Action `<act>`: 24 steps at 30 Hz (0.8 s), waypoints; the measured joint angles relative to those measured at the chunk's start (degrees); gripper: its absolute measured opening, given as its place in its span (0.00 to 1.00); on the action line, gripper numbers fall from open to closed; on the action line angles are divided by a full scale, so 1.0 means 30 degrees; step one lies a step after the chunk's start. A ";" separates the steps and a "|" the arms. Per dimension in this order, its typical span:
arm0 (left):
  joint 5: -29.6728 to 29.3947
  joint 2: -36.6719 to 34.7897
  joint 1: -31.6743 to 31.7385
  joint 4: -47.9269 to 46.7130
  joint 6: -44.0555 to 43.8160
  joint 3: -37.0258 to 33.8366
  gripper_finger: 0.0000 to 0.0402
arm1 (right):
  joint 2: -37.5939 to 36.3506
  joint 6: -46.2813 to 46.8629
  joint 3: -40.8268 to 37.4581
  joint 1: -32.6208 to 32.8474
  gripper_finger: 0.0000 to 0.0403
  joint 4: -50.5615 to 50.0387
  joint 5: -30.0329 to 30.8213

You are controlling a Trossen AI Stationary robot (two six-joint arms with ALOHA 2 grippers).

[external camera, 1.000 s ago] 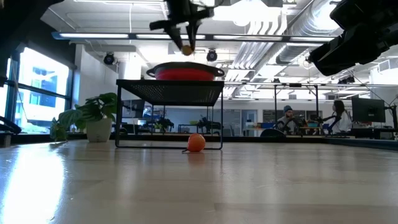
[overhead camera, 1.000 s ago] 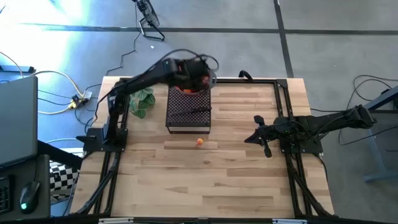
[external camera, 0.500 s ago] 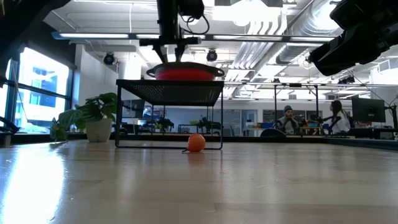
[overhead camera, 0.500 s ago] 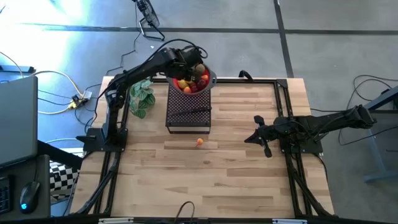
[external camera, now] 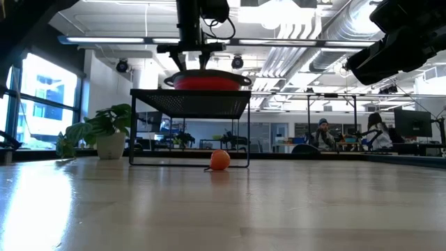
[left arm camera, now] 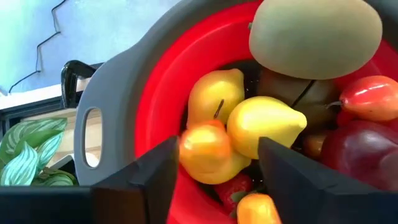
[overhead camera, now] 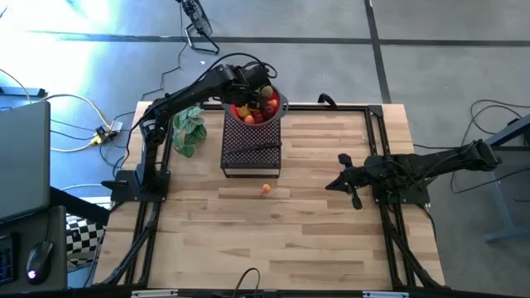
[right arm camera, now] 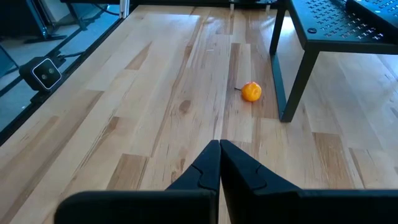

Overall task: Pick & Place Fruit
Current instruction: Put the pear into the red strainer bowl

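Your left gripper [left arm camera: 214,165] hangs low over the red bowl [left arm camera: 165,93], fingers parted with nothing clamped between them; a yellow-orange fruit [left arm camera: 205,149] lies in the gap, resting on the pile. The risk, as I judge it, is the heap itself: the fruit is stacked high, so if you pull away at an angle a finger may catch that fruit or the lemon [left arm camera: 264,124] just beside it and roll one over the rim. Lift straight up.

The bowl sits on top of the black mesh stand [overhead camera: 251,145]. Directly under your fingers are two yellow fruits and the yellow-orange one; further in lie a large olive-green fruit [left arm camera: 314,31], a brown one below it, dark red ones [left arm camera: 364,146], and a small orange one [left arm camera: 255,208] close to the fingertips.

One orange fruit [overhead camera: 266,189] is not yet collected: it lies on the table [overhead camera: 331,240], well below and away from your left gripper, just in front of the stand. Your right gripper [right arm camera: 219,163] waits closed and empty above the tabletop, with that fruit ahead of it.
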 joint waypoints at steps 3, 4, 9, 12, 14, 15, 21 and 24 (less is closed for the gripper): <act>-0.0009 0.0000 0.0000 0.0023 -0.0046 0.0000 0.61 | 0.0000 0.0007 0.0000 0.0000 0.01 0.0000 0.0000; -0.0025 0.0000 0.0000 0.0072 -0.0046 0.0000 0.63 | 0.0000 0.0007 0.0000 0.0000 0.01 0.0000 0.0000; -0.0189 0.0000 0.0000 0.0104 -0.0046 0.0000 0.66 | 0.0000 0.0065 0.0000 0.0007 0.01 0.0004 -0.0007; -0.0216 0.0000 -0.0145 0.0035 0.0837 0.0000 0.64 | 0.0000 0.0066 0.0000 0.0005 0.01 0.0000 -0.0007; -0.1091 0.0000 -0.0513 -0.0028 0.1520 0.0000 0.62 | 0.0000 0.0185 0.0000 0.0004 0.01 0.0000 -0.0007; -0.1779 0.0000 -0.0803 -0.0051 0.1822 0.0000 0.60 | 0.0000 0.0430 0.0000 0.0005 0.01 0.0000 -0.0002; -0.3508 0.0000 -0.2418 -0.0245 0.3558 0.0000 0.38 | 0.0000 0.1078 0.0000 0.0007 0.01 0.0000 -0.0007; -0.3550 0.0000 -0.3007 -0.1000 0.4131 0.0000 0.25 | 0.0000 0.1085 0.0000 0.0007 0.01 0.0007 -0.0007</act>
